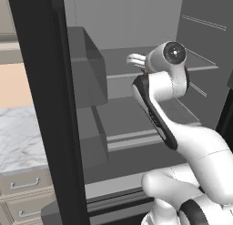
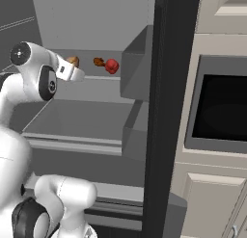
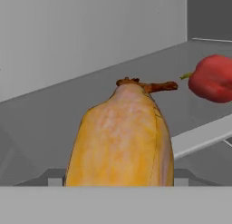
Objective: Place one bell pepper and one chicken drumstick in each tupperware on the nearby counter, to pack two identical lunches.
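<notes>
Looming close before the claw point(image 2: 77, 74), whose spread I cannot tell, the golden drumstick point(image 3: 121, 137) looks firm, light, slick; grip its thick middle.

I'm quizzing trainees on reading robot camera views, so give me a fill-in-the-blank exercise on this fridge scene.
1. The bell pepper on the fridge shelf is ____ in colour.
2. In the hand view, the thing closest to the camera is the golden-orange chicken ____.
3. To the left of the open fridge lies a white ____ counter.

Missing words: red; drumstick; marble
</notes>
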Robot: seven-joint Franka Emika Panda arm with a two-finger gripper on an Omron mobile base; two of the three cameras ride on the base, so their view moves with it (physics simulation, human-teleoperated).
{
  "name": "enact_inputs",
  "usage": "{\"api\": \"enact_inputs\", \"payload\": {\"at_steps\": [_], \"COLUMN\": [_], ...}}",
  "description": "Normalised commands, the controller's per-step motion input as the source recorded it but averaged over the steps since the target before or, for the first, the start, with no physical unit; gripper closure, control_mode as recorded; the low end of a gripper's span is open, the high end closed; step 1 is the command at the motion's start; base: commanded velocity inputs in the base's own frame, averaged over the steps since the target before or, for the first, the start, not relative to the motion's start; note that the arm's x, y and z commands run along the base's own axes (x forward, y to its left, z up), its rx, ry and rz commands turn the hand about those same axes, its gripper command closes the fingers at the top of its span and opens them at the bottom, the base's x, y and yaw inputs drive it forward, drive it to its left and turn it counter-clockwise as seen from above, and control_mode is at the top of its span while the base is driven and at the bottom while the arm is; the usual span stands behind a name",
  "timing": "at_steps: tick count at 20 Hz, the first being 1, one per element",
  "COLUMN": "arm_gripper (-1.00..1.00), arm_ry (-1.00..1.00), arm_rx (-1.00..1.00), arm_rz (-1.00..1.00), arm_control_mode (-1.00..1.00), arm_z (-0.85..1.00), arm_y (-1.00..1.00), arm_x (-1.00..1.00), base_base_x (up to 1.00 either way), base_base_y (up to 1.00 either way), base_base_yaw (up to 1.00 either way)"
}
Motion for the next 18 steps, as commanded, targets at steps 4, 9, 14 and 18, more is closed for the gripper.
{"api": "enact_inputs", "payload": {"at_steps": [4, 9, 14, 18], "arm_gripper": [1.00, 1.00, 1.00, 1.00], "arm_ry": [0.00, 0.00, 0.00, 0.00], "arm_rx": [0.00, 0.00, -0.02, -0.04], "arm_rz": [0.13, 0.11, 0.12, 0.04], "arm_control_mode": [-1.00, -1.00, -1.00, 1.00], "arm_z": [0.27, 0.06, 0.00, 0.00], "arm_y": [-0.13, -0.07, 0.00, 0.00], "arm_x": [-0.89, -0.76, -0.71, -0.43], "base_base_x": [0.00, 0.00, 0.00, -0.50], "base_base_y": [0.00, 0.00, 0.00, 0.00], "base_base_yaw": [0.00, 0.00, 0.00, 0.02]}}
